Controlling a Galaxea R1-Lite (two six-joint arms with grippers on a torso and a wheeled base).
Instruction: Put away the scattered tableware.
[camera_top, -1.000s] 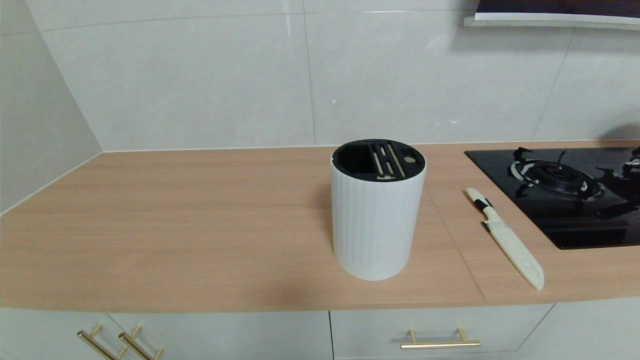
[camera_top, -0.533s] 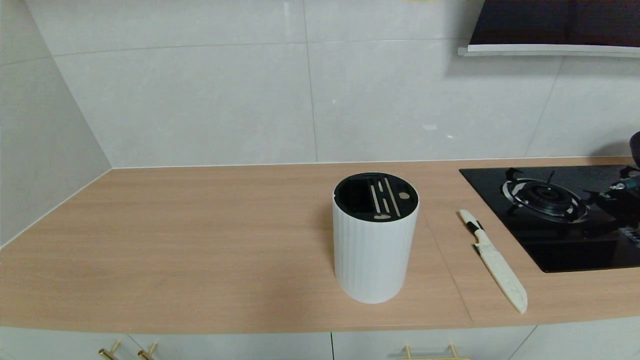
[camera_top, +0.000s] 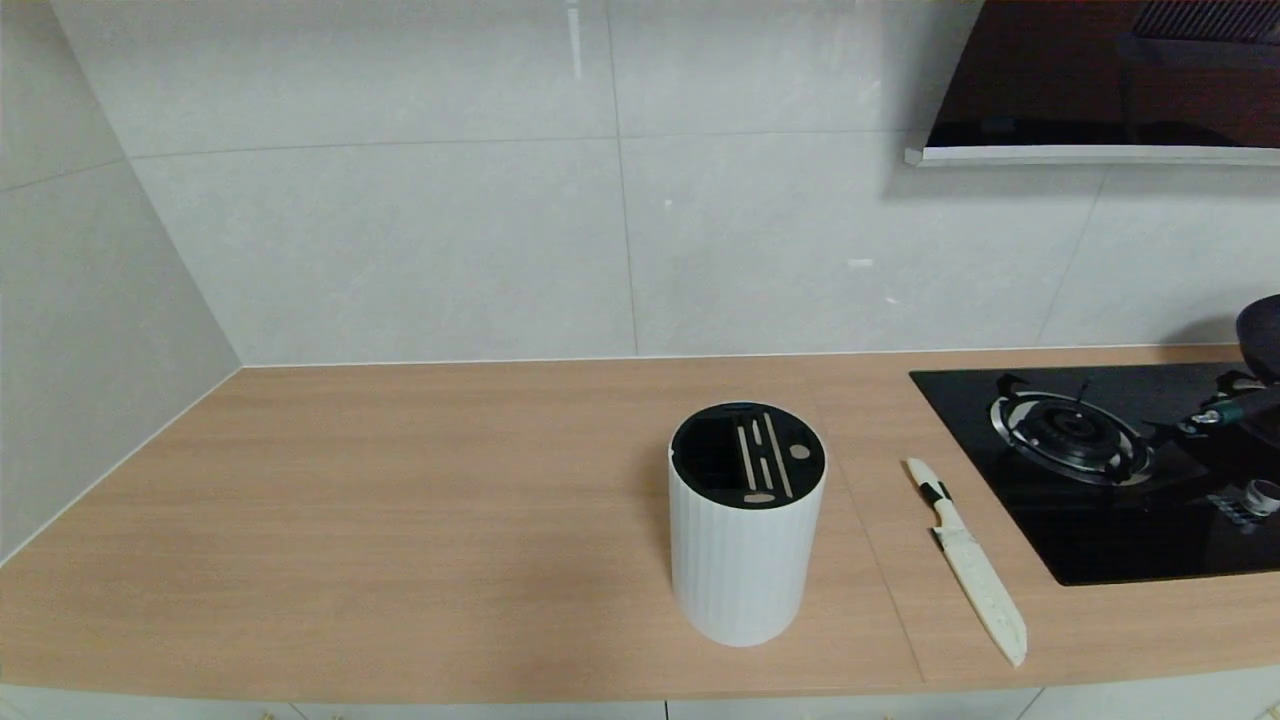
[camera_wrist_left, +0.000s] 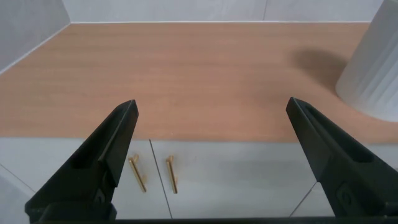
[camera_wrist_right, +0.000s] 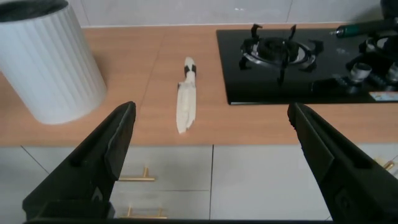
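Note:
A white ribbed knife holder (camera_top: 745, 530) with a black slotted top stands on the wooden counter (camera_top: 400, 520). To its right a white knife (camera_top: 968, 561) with a black band on its handle lies flat, tip toward the front edge. In the right wrist view the knife (camera_wrist_right: 186, 96) lies past the counter edge, ahead of my right gripper (camera_wrist_right: 211, 165), which is open and holds nothing. My left gripper (camera_wrist_left: 211, 162) is open too, in front of the cabinet doors, with the holder (camera_wrist_left: 373, 68) off to one side.
A black gas hob (camera_top: 1100, 455) with a burner takes up the counter's right end, with a dark pan (camera_top: 1262, 335) at the far edge. A range hood (camera_top: 1100, 90) hangs above it. Tiled walls close the back and left. Gold handles (camera_wrist_left: 152, 174) mark the cabinets below.
The head camera has tilted up and pulled back, so the counter, holder and knife sit lower and smaller in the picture. The things themselves have not moved.

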